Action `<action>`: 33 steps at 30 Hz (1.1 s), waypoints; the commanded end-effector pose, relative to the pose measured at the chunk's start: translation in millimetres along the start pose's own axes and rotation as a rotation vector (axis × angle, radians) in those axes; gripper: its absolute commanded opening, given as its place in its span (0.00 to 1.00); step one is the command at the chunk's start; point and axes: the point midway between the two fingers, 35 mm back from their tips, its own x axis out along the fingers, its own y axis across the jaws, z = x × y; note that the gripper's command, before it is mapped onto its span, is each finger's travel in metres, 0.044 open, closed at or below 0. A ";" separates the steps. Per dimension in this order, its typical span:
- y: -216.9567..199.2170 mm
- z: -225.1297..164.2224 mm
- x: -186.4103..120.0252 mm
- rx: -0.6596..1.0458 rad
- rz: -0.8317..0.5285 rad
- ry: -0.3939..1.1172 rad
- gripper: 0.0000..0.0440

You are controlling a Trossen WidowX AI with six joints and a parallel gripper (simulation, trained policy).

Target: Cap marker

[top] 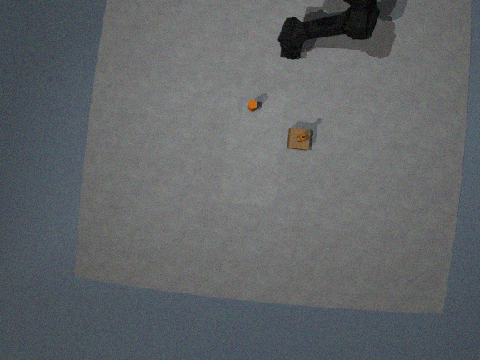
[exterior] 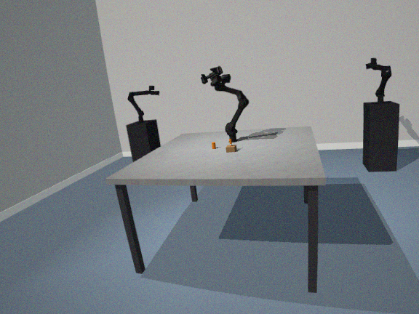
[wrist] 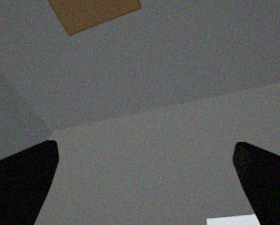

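Observation:
The orange marker (top: pixel 301 138) (exterior: pixel 230 142) stands upright in the tan holder block (top: pixel 294 143) (exterior: pixel 230 149). The loose orange cap (top: pixel 252 105) (exterior: pixel 214 145), a short cylinder, stands upright on the table (top: pixel 187 204) (exterior: pixel 218 167), left of the block in the top and exterior views and apart from it. My gripper (exterior: pixel 215 78) (wrist: pixel 147 151) is raised high above the table, well away from cap and marker. Its two black fingers are wide apart in the wrist view, with nothing between them. Neither marker nor cap shows in the wrist view.
The arm's base (top: pixel 292 37) stands behind the block and cap in the exterior view. Two other arms on dark pedestals (exterior: pixel 143 138) (exterior: pixel 380 138) stand beyond the table. The wrist view shows a brown panel (wrist: pixel 95 15) at the top and a pale patch (wrist: pixel 232 220) at the bottom.

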 end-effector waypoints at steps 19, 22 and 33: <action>10.8 -2.4 8.8 0.188 0.034 -0.039 0.63; 12.1 -1.6 10.1 0.213 0.039 -0.048 0.65; 17.8 3.1 14.3 0.304 0.052 -0.083 0.70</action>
